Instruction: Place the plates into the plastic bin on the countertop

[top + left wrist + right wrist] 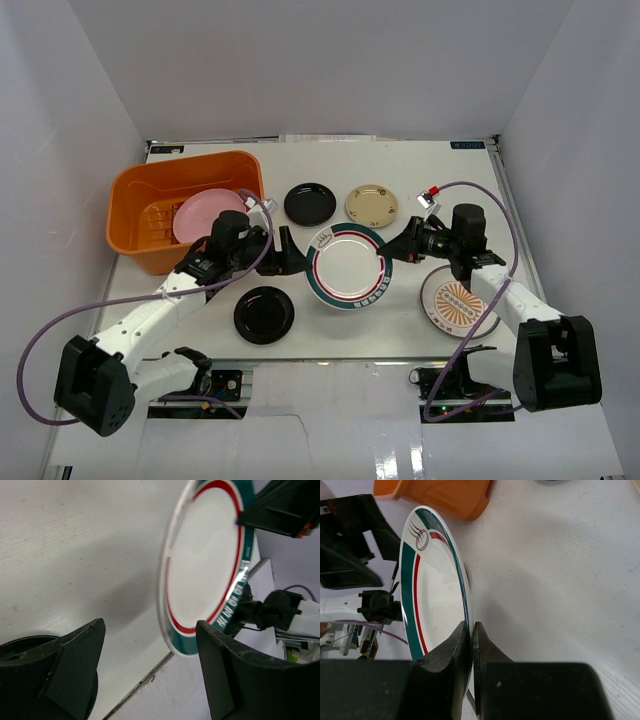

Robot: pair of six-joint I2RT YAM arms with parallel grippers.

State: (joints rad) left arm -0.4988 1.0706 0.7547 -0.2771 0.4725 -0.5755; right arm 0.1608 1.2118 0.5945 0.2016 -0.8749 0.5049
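Six plates in all. One pink plate (200, 213). Two black ones: far black plate (310, 204), near black plate (264, 314). One cream plate (372, 206). One white plate with a green and red rim (349, 268). One white plate with an orange sun (456, 303). One orange bin (133, 196). Two robot arms: left arm (150, 315), right arm (506, 296).

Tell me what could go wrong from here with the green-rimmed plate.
1. The right gripper pinches the green-rimmed plate only at its thin rim while the plate is tilted, so it could pivot or slip out.
2. The left gripper is open at the plate's opposite edge. If the right lets go before it closes, the plate likely drops onto the countertop.
3. A black plate lies close by the left arm, and a falling plate might strike it.
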